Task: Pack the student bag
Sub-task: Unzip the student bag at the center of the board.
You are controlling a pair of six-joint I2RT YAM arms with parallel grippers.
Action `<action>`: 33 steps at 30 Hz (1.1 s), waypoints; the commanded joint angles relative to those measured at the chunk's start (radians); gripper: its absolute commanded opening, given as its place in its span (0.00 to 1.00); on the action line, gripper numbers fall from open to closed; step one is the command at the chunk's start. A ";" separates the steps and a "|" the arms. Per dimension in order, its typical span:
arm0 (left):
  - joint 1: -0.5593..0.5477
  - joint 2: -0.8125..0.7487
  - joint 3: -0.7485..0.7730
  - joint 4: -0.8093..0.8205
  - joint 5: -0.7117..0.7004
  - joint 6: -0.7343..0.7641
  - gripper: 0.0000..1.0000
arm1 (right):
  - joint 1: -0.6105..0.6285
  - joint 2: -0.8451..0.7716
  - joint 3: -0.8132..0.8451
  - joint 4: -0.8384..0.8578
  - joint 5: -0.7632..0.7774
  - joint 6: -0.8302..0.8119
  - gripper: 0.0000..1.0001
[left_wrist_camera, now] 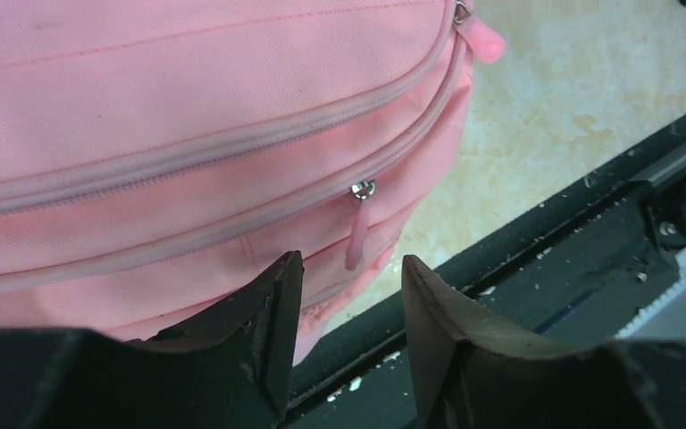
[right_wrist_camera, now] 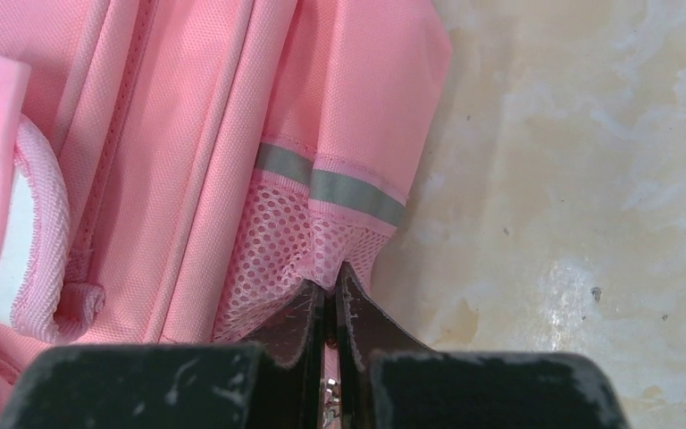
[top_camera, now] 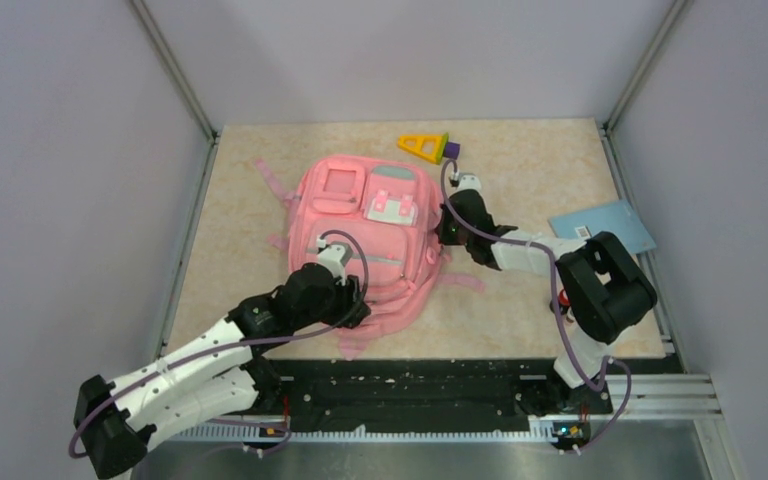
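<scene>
The pink student bag [top_camera: 360, 225] lies flat in the middle of the table, front pockets facing up. My left gripper [left_wrist_camera: 350, 273] hovers at its near edge, jaws open, and a pink zipper pull [left_wrist_camera: 355, 234] hangs just ahead of the gap between them. The zipper lines [left_wrist_camera: 188, 161] above are shut. My right gripper [right_wrist_camera: 330, 290] is at the bag's right side and is shut on the pink mesh side pocket [right_wrist_camera: 295, 237], pinching a fold of it below the grey reflective strip [right_wrist_camera: 330, 183]. In the top view the right gripper [top_camera: 447, 222] touches the bag's right edge.
A yellow triangular ruler [top_camera: 423, 146] with a purple block [top_camera: 450, 150] lies behind the bag. A blue booklet [top_camera: 602, 227] lies at the right edge. The black base rail [left_wrist_camera: 536, 268] runs close along the bag's near side.
</scene>
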 commanded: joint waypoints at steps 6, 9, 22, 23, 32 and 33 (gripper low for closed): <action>-0.041 0.056 0.033 0.072 -0.193 -0.026 0.46 | -0.010 0.023 0.072 0.037 -0.041 -0.015 0.00; -0.044 0.056 0.015 0.127 -0.163 -0.043 0.44 | -0.010 0.028 0.077 0.033 -0.044 -0.020 0.00; -0.064 0.133 -0.004 0.190 -0.105 -0.086 0.42 | -0.017 0.029 0.078 0.035 -0.048 -0.023 0.00; -0.067 0.136 -0.003 0.184 -0.111 -0.086 0.42 | -0.018 0.030 0.076 0.035 -0.050 -0.023 0.00; -0.090 0.119 -0.005 0.134 -0.173 -0.095 0.03 | -0.024 0.030 0.071 0.043 -0.055 -0.018 0.00; -0.090 0.117 -0.004 0.129 -0.177 -0.094 0.00 | -0.024 0.029 0.070 0.044 -0.053 -0.018 0.00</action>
